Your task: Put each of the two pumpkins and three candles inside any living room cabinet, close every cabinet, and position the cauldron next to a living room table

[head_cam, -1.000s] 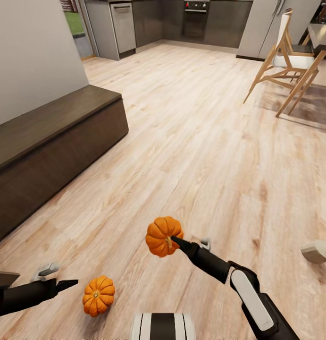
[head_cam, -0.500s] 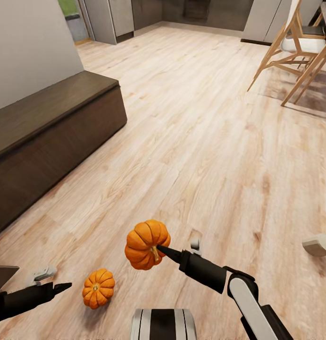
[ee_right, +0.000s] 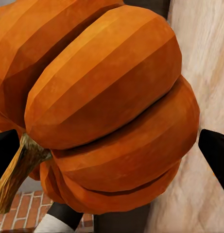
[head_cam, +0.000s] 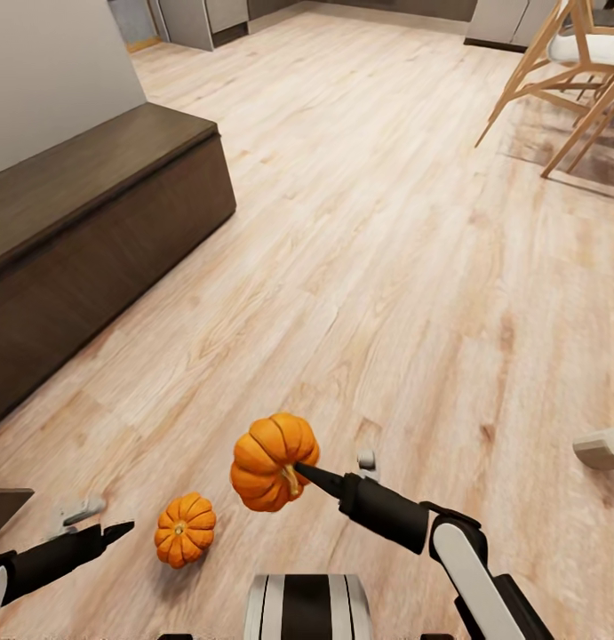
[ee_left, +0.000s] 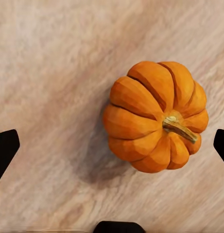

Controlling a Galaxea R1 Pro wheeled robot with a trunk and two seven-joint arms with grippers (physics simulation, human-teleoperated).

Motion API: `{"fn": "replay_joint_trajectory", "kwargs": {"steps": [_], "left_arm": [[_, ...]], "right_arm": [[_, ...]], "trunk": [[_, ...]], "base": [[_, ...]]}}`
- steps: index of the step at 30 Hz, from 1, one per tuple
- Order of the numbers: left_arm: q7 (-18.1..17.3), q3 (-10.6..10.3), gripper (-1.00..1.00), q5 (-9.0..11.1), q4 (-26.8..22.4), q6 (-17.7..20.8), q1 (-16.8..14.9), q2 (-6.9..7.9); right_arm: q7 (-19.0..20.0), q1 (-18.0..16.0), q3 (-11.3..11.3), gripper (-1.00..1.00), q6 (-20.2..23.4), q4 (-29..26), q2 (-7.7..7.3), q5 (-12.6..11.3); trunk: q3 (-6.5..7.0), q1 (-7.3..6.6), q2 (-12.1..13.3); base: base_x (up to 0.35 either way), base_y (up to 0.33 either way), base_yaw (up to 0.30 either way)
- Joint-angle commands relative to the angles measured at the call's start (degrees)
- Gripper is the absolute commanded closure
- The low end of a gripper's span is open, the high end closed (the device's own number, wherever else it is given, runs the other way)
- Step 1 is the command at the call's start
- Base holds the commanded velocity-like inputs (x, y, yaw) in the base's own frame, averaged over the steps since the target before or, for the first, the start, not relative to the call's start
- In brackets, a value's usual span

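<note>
My right gripper (head_cam: 299, 469) is shut on an orange ribbed pumpkin (head_cam: 273, 461) by its stem side and holds it above the plank floor; close up, that pumpkin (ee_right: 107, 107) bulges between the two fingertips (ee_right: 215, 150). A second, smaller pumpkin (head_cam: 185, 530) lies on the floor near my base. My left gripper (head_cam: 102, 523) hovers open just to its left; the wrist camera looks straight down on this pumpkin (ee_left: 155, 116), with the gripper (ee_left: 113, 145) spread wide around it and not touching. The long dark-brown cabinet (head_cam: 84, 222) stands against the left wall, its fronts shut.
A wooden-legged chair (head_cam: 564, 71) on a rug stands at the far right. A pale blocky object (head_cam: 602, 449) pokes in at the right edge. Grey kitchen units (head_cam: 200, 13) sit far back. Open plank floor (head_cam: 369, 240) lies between me and the cabinet.
The view has tilted down and the scene has shifted up. My right gripper has carried its pumpkin left, nearer the camera. The left gripper stays beside the floor pumpkin.
</note>
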Motion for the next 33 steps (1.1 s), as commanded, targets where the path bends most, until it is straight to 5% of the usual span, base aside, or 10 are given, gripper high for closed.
{"fn": "replay_joint_trajectory", "kwargs": {"steps": [1,14,22,28,33], "left_arm": [[0.02,-0.01,-1.0,0.06,0.17,-0.06,0.0,0.0],[0.05,-0.19,-1.0,1.49,1.54,-0.26,0.0,-0.71],[-0.51,-0.25,-1.0,2.34,1.66,-0.1,-0.02,-0.67],[-1.2,-0.5,-1.0,7.42,1.63,0.19,-0.08,-0.06],[-1.63,-0.47,-1.0,12.79,1.63,0.7,-0.15,2.21]], "right_arm": [[1.73,0.0,0.11,1.0,-0.03,-0.12,0.07,0.29],[20.53,0.0,1.44,1.0,-2.02,-0.29,-0.24,0.92],[22.02,0.0,1.48,1.0,-4.4,-0.25,-0.37,1.06],[22.1,0.0,1.6,1.0,-4.54,-0.25,-0.3,1.11],[22.16,0.0,1.8,1.0,-4.55,-0.25,-0.26,1.07]], "trunk": [[-0.23,0.02,-0.01],[-3.11,0.36,-0.19],[-4.88,0.57,-0.3],[-6.21,0.72,-0.38],[-7.32,0.85,-0.44]], "base": [[0.0,0.0,0.0],[0.0,0.0,0.0],[0.0,0.0,0.0],[0.0,0.0,0.0],[0.0,0.0,0.0]]}}
